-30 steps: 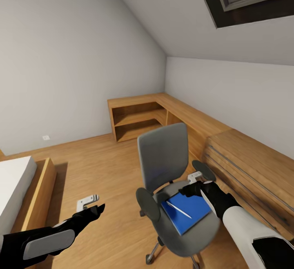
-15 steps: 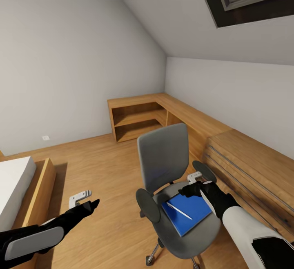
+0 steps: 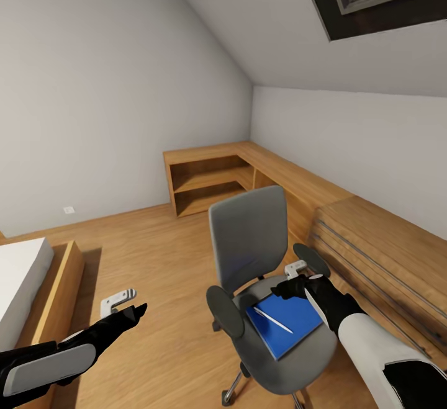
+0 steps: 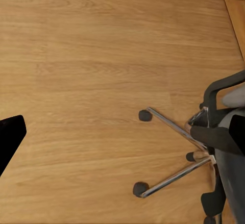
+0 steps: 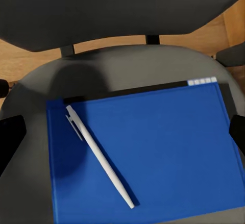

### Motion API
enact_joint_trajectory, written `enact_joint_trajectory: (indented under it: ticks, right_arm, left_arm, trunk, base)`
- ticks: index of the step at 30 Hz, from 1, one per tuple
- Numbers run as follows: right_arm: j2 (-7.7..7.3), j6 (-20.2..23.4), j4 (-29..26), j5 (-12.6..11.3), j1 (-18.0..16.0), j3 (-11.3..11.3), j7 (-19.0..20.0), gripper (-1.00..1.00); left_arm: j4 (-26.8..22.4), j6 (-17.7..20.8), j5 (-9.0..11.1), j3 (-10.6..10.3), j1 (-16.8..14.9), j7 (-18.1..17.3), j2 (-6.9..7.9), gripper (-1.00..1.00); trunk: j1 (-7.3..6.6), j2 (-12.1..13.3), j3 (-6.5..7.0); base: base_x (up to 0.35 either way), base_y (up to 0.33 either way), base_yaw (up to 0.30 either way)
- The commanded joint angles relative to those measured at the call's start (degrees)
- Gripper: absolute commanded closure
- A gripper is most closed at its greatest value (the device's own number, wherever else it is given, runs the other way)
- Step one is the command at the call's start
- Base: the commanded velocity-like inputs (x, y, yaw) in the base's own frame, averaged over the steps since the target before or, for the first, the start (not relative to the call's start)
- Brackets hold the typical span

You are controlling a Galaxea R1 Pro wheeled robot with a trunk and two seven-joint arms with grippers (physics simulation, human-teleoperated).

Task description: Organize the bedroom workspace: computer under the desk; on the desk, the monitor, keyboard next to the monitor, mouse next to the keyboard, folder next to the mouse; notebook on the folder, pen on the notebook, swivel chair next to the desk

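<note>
Since right claw (image 3: 297, 277) hovers over the far right corner of swivel chair (image 3: 248, 241) seat, looks released, grasping nothing. Pen (image 5: 99, 155) just below on folder (image 5: 153, 152), long axis diagonal. Left claw (image 3: 124, 302) well apart, can't tell grip.

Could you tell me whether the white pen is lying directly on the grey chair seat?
No, the white pen lies on the bright blue folder.

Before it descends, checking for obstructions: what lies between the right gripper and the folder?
Only the pen lying on the folder; the right wrist view shows nothing else there.
</note>
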Motion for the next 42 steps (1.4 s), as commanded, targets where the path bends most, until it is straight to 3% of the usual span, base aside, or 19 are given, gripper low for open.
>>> enact_joint_trajectory:
  ticks: [1, 15, 18, 24, 42]
  right_arm:
    - [-0.03, 0.2, -0.1, 0.6, 0.0, 0.1, 0.3, -1.0]
    - [-0.11, 0.1, -0.1, 0.6, 0.0, -0.1, 0.4, -1.0]
    - [0.3, 1.0, 0.2, 0.8, -0.1, 0.9, 0.3, -1.0]
    - [0.43, 2.9, 0.4, 0.8, -0.1, 0.8, 0.3, -1.0]
    - [0.32, 3.0, 0.5, 0.8, -0.1, 0.7, 0.3, -1.0]
  left_arm:
    - [-0.1, -0.3, 0.3, -0.2, -0.1, 0.1, 0.0, -1.0]
    - [0.0, -0.3, 0.3, -0.2, -0.1, 0.2, 0.02, -1.0]
    - [-0.1, -0.4, 0.4, -0.5, -0.1, 0.2, -0.96, -1.0]
    - [-0.1, -0.5, 0.4, -0.5, -0.1, 0.2, -1.1, -1.0]
    - [-0.1, -0.4, 0.4, -0.5, -0.1, 0.2, -1.3, -1.0]
  trunk:
    - [0.23, -0.5, -0.16]
    - [3.31, -6.1, -1.78]
    - [3.3, -6.1, -1.78]
    - [3.3, -6.1, -1.78]
    - [3.52, -6.5, -1.96]
  base:
    - [0.0, 0.0, 0.0]
    - [0.0, 0.0, 0.065]
    - [0.0, 0.0, 0.0]
    - [0.0, 0.0, 0.0]
    - [0.0, 0.0, 0.0]
